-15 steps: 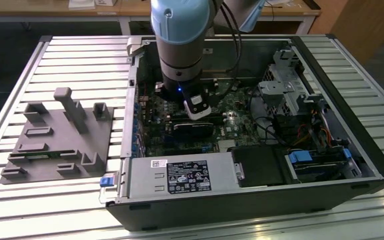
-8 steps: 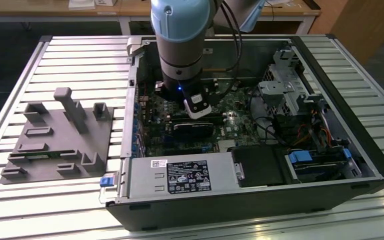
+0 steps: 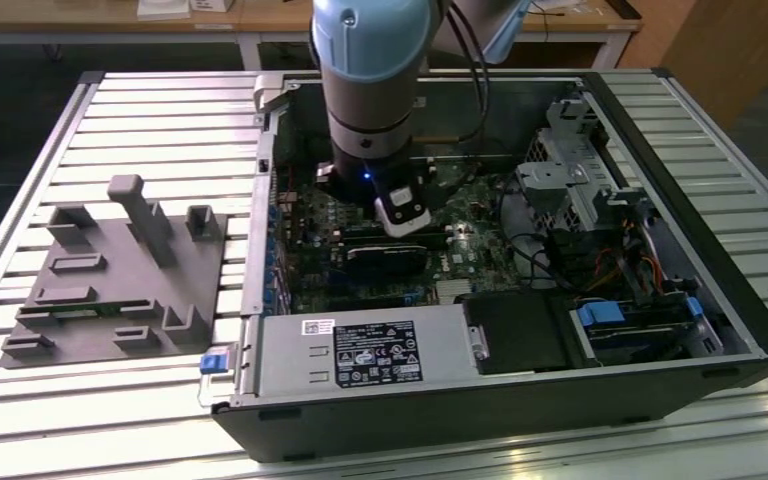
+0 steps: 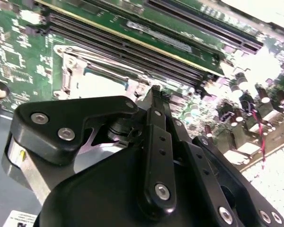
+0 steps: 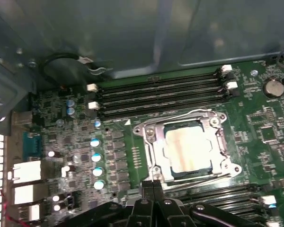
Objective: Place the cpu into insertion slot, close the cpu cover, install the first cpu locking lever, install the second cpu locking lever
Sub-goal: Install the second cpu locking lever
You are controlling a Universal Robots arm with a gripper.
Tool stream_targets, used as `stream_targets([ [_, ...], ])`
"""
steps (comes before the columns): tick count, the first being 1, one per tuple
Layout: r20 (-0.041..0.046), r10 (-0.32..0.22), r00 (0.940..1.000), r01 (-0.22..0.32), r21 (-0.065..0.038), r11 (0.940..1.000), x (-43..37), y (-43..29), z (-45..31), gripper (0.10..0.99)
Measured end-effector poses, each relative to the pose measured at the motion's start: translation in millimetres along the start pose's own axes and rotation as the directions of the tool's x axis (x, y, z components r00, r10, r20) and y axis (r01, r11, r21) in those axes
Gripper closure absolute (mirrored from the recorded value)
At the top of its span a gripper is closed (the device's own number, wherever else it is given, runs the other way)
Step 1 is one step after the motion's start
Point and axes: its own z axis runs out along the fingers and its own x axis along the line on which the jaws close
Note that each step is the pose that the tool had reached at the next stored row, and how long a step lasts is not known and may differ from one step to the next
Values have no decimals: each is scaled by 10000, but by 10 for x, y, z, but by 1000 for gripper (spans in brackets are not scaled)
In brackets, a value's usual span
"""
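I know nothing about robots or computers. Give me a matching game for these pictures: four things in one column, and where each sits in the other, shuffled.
Things:
1. pale silvery square chip
2. round silvery coin battery
3. grey moulded fixture block
4. blue-topped cylindrical capacitors

Places:
A. outside the computer case, on the slatted metal table, at the exterior view's left
B. inside the thin silvery metal frame on the green board
C. standing in a line beside the socket
D. near the white clips at the long black slots' ends

Pairs: 1-B, 2-D, 3-A, 4-C.
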Motion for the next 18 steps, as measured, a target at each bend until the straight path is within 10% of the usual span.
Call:
stream_targets([
  [18, 148, -49, 9999, 36, 848, 9964, -227, 256, 75, 980],
])
